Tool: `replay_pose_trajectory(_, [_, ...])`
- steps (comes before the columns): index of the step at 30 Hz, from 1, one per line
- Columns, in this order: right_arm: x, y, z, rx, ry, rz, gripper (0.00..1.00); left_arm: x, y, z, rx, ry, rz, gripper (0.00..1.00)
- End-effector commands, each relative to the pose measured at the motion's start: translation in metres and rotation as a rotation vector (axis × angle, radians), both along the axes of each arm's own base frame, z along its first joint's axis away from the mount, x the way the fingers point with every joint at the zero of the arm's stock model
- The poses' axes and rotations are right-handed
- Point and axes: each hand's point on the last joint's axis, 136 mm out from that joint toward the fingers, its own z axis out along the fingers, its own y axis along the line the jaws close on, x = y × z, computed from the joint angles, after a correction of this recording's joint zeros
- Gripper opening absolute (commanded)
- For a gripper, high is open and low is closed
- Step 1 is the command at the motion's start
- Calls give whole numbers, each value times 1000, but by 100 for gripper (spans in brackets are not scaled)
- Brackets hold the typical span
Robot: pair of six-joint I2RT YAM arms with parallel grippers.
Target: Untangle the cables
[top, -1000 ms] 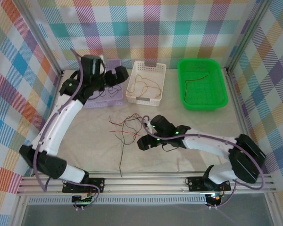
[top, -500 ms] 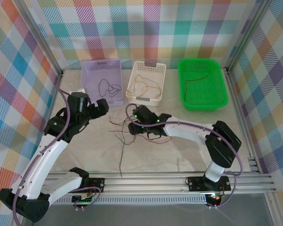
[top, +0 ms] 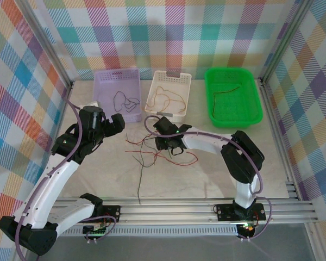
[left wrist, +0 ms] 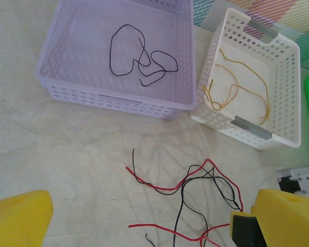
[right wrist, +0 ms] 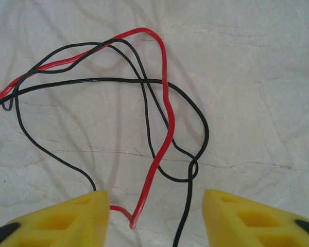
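The cables lie as a loose tangle of thin red and black strands on the table's middle, with one long black strand trailing toward the near edge. My right gripper is low over the tangle's right side. In the right wrist view it is open, its yellow fingers on either side of a red cable and a black cable but not pressing them. My left gripper hovers left of the tangle, open wide, above the red and black strands.
Three baskets stand along the back. The purple basket holds a black cable. An orange-yellow one lies in the white basket, and a thin cable in the green basket. Aluminium rails edge the table.
My left arm came back from over the purple basket to the tangle's left. The right gripper moved forward onto the tangle, and its jaws narrowed.
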Motion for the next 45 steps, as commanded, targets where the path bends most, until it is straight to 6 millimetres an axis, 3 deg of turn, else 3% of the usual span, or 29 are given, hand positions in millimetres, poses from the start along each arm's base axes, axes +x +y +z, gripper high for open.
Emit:
replay_pose_trajectory(1, [3,14,-1,29,9,31,47,3,1,5,12,-34,1,100])
replay_pose_trajectory(9, [4,15,0,34,8,42,18,4,1,2,17,-26,-1,100])
replay_pose_trajectory(13, [2,9,25,47,-33,51,1,3,1,3,15,-28,-2,100])
replay_pose_trajectory(19, [-3,-10,93,94,-159,58,0,3,0,4,10,-29,-7,100])
replay_pose_trajectory(25, [-8,-45,167,96,-325,36,0,5,-5,2,-2,-17,-25,100])
replay_pose_trajectory(30, [-11,-74,218,89,-454,13,0,6,-14,0,-33,-3,-59,100])
replay_pose_trajectory(36, [-10,-100,266,85,-559,-8,0,6,-47,-2,-165,45,-160,99])
replay_pose_trajectory(42, [-14,-111,298,158,-658,-41,0,0,-93,-4,-348,78,-279,99])
replay_pose_trajectory(45, [-21,-105,311,261,-711,-2,0,-3,-121,-6,-438,65,-361,99])
